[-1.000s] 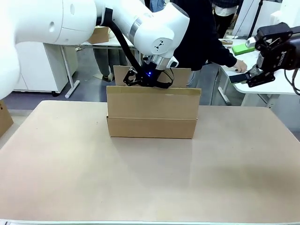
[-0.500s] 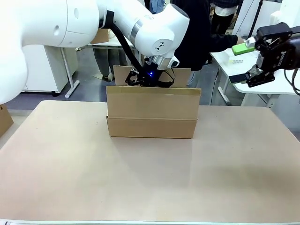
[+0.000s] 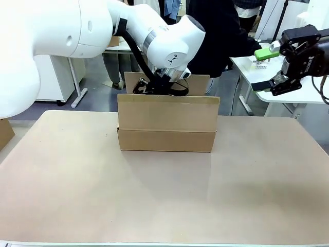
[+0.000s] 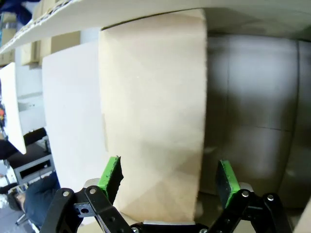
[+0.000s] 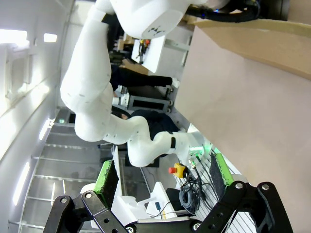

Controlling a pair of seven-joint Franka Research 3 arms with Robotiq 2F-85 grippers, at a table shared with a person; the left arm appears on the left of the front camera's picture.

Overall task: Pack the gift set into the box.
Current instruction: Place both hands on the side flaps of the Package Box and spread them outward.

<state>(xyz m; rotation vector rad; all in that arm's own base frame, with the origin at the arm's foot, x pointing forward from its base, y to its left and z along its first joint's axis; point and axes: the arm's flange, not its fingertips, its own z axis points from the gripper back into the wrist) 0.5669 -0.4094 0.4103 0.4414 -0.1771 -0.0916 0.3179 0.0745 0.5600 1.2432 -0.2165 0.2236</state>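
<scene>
Count: one box point(image 3: 167, 126), two arms, a few people over at the far side. Not much to keep track of.
Box: it sits on the surface point(image 3: 164, 195) at the far middle, long side facing you. You can see two flaps standing up, the front flap point(image 3: 167, 110) and the back flap point(image 3: 131, 81).
Left gripper point(image 4: 168, 162): the arm comes over from the left and the gripper dips in behind the front flap. Jaws are spread wide. A pale cardboard panel point(image 4: 153, 97) runs between the green pads point(image 4: 111, 174), and one pad stands clear of it, so no pinch.
Right gripper point(image 5: 162, 160): it's up in the air off the surface's far right corner, beside a white side table point(image 3: 308, 95). Jaws are spread with nothing between them.
Edges: the box's back is near the far edge, and its front is well away from the near edge.
Open room: the whole near half of the surface is bare, and you've got wide strips left and right of the box.
</scene>
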